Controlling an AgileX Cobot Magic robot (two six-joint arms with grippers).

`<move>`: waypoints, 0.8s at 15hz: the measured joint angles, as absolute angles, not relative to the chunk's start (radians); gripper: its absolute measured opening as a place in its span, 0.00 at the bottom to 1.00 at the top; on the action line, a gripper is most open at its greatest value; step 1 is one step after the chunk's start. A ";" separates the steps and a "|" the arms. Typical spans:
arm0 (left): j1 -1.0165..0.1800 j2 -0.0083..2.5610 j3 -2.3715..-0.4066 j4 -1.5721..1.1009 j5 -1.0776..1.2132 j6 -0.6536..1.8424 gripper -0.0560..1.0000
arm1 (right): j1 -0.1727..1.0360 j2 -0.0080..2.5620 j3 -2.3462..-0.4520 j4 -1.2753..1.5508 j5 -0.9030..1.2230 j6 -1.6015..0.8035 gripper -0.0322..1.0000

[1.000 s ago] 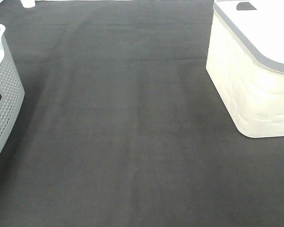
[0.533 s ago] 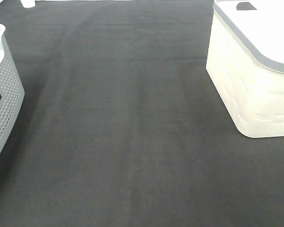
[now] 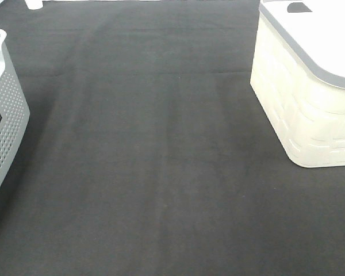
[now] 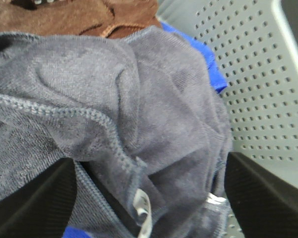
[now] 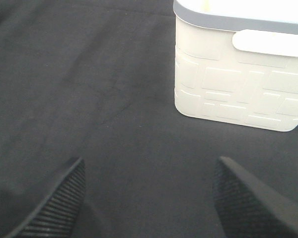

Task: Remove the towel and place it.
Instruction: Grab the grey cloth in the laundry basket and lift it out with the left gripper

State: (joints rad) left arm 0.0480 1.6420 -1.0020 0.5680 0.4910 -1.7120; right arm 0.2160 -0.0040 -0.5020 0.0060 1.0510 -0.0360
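1. The grey perforated basket [image 3: 3,115] stands at the left edge of the frame in the high view, on the black table [image 3: 161,161]. Only part of its wall and rim shows there.
2. The white bin [image 3: 302,98] with a grey rim stands at the upper right of the same frame, well apart from the basket.
3. The towel [image 4: 154,109] is greyish-purple and lies crumpled in folds inside the grey perforated basket, near its dotted wall. A stitched hem runs across the folds. A small white tag [image 4: 141,210] sits at the edge nearest the left wrist camera.
4. A brown cloth [image 4: 79,17] lies just beyond the towel. A blue cloth [image 4: 208,67] shows from under the towel's edge, between the towel and the basket wall.
5. The left tool [image 4: 150,163] has its fingers set wide apart, one on each side of the towel's folds, and is not clamped on the fabric. Whether the fingertips touch the cloth cannot be told.
6. The right tool [image 5: 150,161] has its fingers set wide apart with nothing between them. It is over bare table, with the white bin near it.
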 joint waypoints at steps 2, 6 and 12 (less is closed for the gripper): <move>0.048 1.669 -1.002 0.572 0.481 -1.724 0.76 | 0.216 -0.004 -0.502 0.006 1.051 -0.035 0.72; 0.048 1.681 -1.002 0.575 0.480 -1.792 0.61 | 0.216 -0.004 -0.502 0.006 1.051 -0.035 0.72; 0.050 1.681 -1.002 0.624 0.497 -1.819 0.40 | 0.216 -0.004 -0.502 0.006 1.051 -0.035 0.72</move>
